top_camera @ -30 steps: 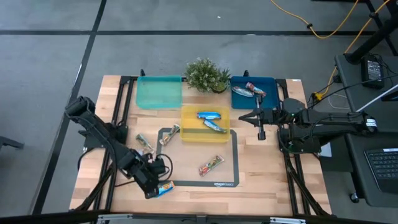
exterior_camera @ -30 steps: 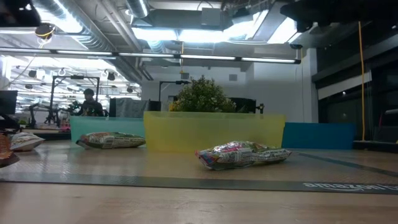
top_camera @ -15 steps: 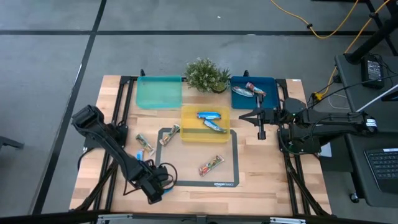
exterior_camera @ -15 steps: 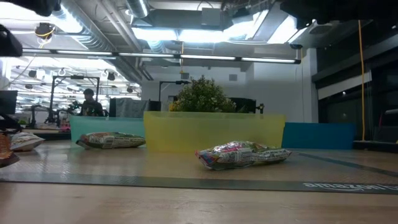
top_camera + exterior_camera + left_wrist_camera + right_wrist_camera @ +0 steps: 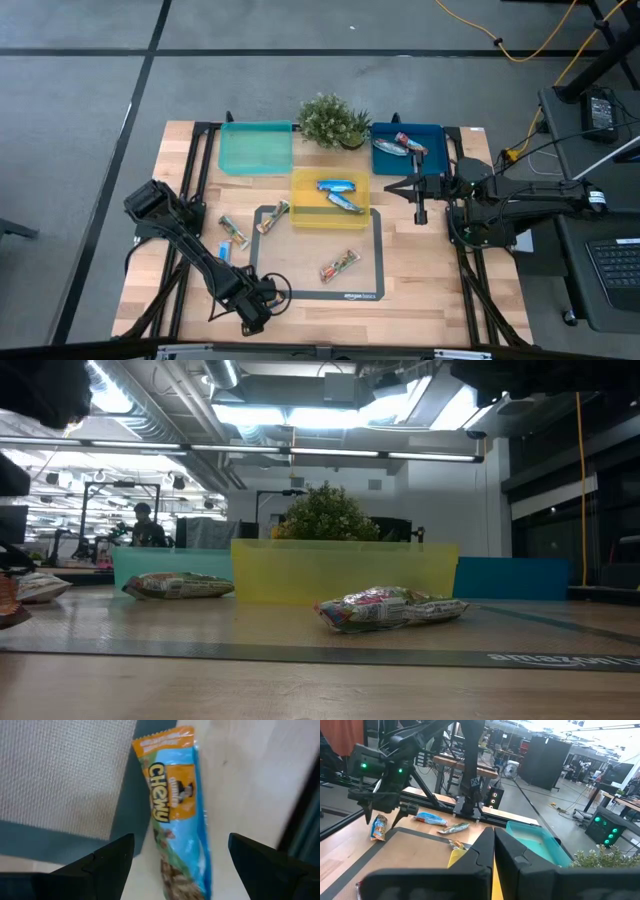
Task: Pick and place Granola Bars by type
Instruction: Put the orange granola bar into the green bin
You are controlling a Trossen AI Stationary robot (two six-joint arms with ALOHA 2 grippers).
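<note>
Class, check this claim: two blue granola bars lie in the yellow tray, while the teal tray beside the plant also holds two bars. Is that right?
Not quite. The high view shows the teal tray holding no bars. The two blue granola bars do lie in the yellow tray, and the teal tray does sit beside the plant.

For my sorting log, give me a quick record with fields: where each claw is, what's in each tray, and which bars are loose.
left claw: open, straddling a blue bar lying at the mat's front-left corner
right claw: shut, waiting beside the yellow tray
yellow tray: two blue bars
blue tray: two bars
teal tray: no bars seen
loose bars: at least three more on or near the mat
</note>
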